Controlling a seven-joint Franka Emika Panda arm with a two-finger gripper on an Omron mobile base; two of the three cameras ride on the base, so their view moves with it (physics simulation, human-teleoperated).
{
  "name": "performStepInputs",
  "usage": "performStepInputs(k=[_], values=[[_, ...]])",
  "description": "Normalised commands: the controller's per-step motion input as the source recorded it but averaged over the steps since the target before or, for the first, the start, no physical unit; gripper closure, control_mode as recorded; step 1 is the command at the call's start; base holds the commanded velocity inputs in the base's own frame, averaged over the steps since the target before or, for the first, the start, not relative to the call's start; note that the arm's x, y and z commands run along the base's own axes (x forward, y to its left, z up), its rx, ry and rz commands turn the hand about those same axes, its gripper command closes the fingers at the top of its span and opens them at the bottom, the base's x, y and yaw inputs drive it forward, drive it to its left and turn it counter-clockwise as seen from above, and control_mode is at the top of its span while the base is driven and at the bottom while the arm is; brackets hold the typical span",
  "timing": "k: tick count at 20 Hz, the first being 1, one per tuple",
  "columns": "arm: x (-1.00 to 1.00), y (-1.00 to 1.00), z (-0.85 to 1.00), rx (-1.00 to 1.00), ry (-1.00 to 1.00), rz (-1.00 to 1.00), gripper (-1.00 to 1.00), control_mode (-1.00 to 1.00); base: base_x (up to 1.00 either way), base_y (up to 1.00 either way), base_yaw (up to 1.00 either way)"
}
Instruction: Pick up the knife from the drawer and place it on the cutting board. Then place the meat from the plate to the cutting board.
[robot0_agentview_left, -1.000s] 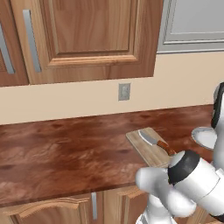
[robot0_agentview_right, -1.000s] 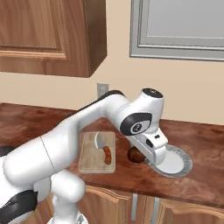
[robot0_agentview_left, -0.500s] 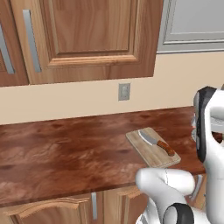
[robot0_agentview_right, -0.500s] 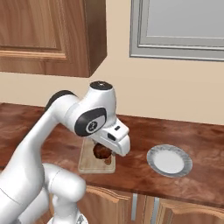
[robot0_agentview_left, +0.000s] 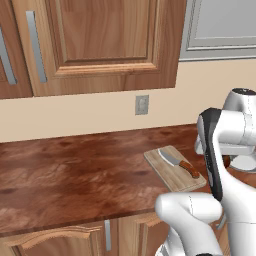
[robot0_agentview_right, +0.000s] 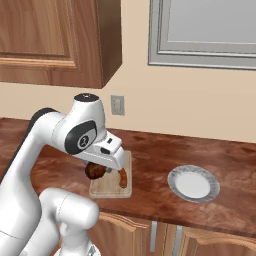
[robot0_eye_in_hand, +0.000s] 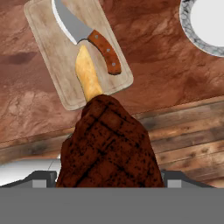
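Gripping the meat (robot0_eye_in_hand: 107, 144) in the pincer (robot0_agentview_right: 96, 171), jaws spread wide around the dark lump, its orange-tan end pointing toward the cutting board (robot0_eye_in_hand: 52, 57). Hanging above the near edge of the surface (robot0_agentview_right: 150, 192), close over the board's near end. Lying on the board, the knife (robot0_eye_in_hand: 87, 35), blade toward the far end, brown handle just beside the meat's tan tip in the hand view. Sitting well apart to the right, the plate (robot0_agentview_right: 194, 183), holding nothing in its white centre. Showing on the back wall, a grey outlet (robot0_agentview_right: 117, 105).
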Motion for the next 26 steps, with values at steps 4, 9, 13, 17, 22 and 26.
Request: performStepInputs(k=[4, 9, 13, 17, 22, 26], values=[[0.37, 0.24, 0.0, 0.0, 0.12, 0.33, 1.0, -1.0, 0.0, 0.0, 0.0], [0.34, 0.14, -0.02, 0.0, 0.05, 0.35, 1.0, -1.0, 0.0, 0.0, 0.0], [0.03, 0.04, -0.2, 0.0, -0.04, 0.31, 1.0, -1.0, 0.0, 0.0, 0.0], [0.0, 0.02, -0.25, 0.0, -0.04, 0.29, 1.0, -1.0, 0.0, 0.0, 0.0], [0.01, 0.04, -0.21, 0.0, 0.0, 0.3, 1.0, -1.0, 0.0, 0.0, 0.0], [0.1, 0.16, -0.2, 0.0, 0.01, 0.21, 1.0, -1.0, 0.0, 0.0, 0.0]])
